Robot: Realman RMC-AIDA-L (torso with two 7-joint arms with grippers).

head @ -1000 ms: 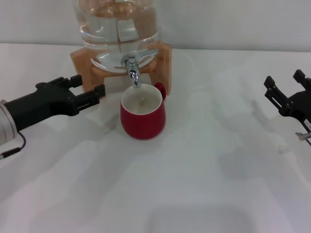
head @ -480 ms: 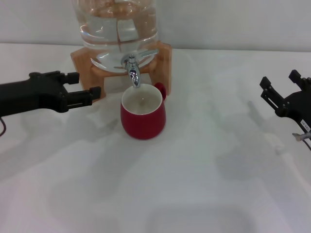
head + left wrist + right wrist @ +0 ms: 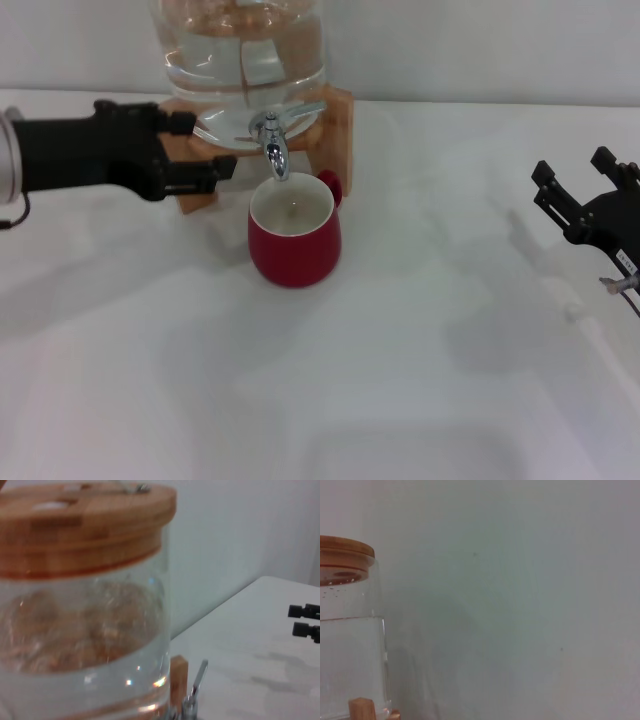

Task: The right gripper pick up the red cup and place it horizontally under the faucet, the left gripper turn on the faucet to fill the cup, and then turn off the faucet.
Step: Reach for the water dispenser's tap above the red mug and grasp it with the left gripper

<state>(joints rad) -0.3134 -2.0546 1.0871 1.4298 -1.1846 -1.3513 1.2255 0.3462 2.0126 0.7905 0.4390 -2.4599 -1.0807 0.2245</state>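
The red cup (image 3: pixel 293 243) stands upright on the white table, its mouth directly below the spout of the chrome faucet (image 3: pixel 272 146). The faucet's lever (image 3: pixel 302 109) points to the right. The faucet sits on a glass water jar (image 3: pixel 240 55) on a wooden stand (image 3: pixel 338 124). My left gripper (image 3: pixel 212 145) is open and empty, just left of the faucet and in front of the stand. My right gripper (image 3: pixel 582 190) is open and empty at the far right, well away from the cup. The left wrist view shows the jar (image 3: pixel 80 630) close up, with the lever (image 3: pixel 199 679) below it.
The jar has a wooden lid (image 3: pixel 85 525). A pale wall runs behind the table. The right wrist view shows only the jar's side (image 3: pixel 347 640) and the wall. The right gripper's fingertips (image 3: pixel 304 611) show far off in the left wrist view.
My left gripper has moved back and to the right, from beside the cup up to the stand, close to the faucet. The right gripper has shifted only slightly. The cup has not moved.
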